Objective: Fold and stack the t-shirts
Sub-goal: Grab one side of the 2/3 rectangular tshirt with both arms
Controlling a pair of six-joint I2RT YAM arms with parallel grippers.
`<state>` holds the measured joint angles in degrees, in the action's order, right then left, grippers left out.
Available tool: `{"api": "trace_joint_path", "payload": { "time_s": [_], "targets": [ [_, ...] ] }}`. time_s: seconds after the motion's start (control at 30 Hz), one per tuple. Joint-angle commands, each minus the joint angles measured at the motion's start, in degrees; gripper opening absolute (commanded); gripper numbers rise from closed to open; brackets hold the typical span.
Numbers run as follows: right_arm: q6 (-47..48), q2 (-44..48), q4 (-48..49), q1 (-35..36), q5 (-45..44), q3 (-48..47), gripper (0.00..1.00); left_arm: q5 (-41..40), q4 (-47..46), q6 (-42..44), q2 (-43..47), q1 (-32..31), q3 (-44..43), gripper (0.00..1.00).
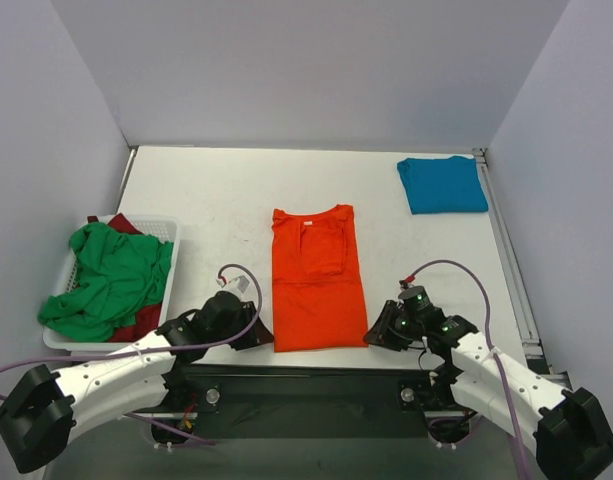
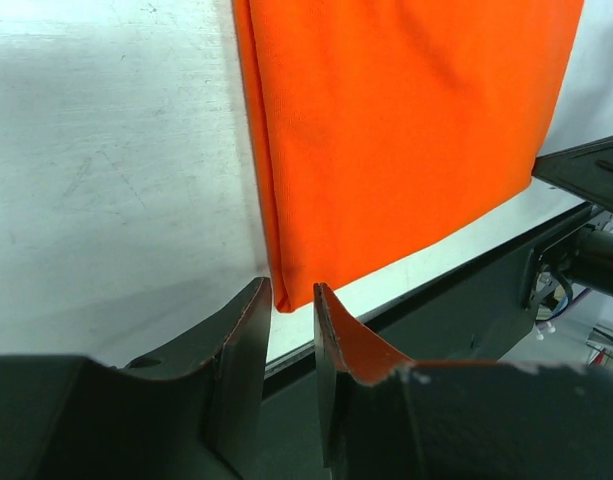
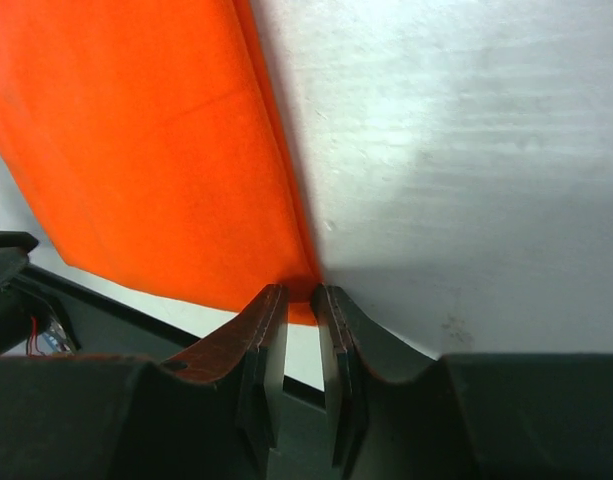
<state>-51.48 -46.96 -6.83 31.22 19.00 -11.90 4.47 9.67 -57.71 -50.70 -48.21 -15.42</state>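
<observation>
Basket of white plastic lattice (image 1: 172, 236) sat at the left edge of the counter (image 1: 216, 195), heaped with a crumpled green t-shirt (image 1: 116, 275) that draped over its near rim. A dark red t-shirt (image 1: 138, 325) showed beneath and behind the green one. An orange-red t-shirt (image 1: 314, 290) lay flat at the middle of the near edge, folded into a long strip with its collar toward the far edge. The left fingers (image 2: 241, 340) stood at its near left corner, narrowly parted with the tip of the cloth between them; whether they gripped it could not be told. The right fingers (image 3: 261, 340), at the near right corner, were slightly parted and opening, releasing the hem. A teal t-shirt (image 1: 441, 185), folded into a neat rectangle, rested at the far right corner, well apart from the rest.
</observation>
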Motion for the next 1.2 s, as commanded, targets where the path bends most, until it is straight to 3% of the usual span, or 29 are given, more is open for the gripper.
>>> {"api": "trace_joint_path", "payload": {
  "time_s": [0.0, 0.2, 0.43, 0.7, 1.17],
  "targets": [
    [-0.11, 3.18, -8.44, 0.24, -3.62, 0.4, 0.22, -2.53, 5.77, -0.65, 4.19, -0.31, -1.45, 0.35],
    [-0.72, 8.81, -13.91, 0.24, -4.15, 0.03, 0.29, -2.63, 10.99, -0.38, 6.66, -0.4, -1.55, 0.43],
    [-3.97, 7.15, -8.91, 1.38, -1.95, 2.14, 0.32, 0.45, 1.68, -2.57, 4.47, -1.8, 1.88, 0.48],
    [-6.78, 4.51, -4.43, 4.98, -3.36, 3.9, 0.32, -1.13, -3.69, -5.57, 0.96, -5.75, 3.29, 0.48],
    [-8.55, 6.97, -4.95, 6.13, -6.79, 5.57, 0.24, -8.51, -3.69, -9.43, -3.7, -11.56, 2.68, 0.41]
  ]
}}
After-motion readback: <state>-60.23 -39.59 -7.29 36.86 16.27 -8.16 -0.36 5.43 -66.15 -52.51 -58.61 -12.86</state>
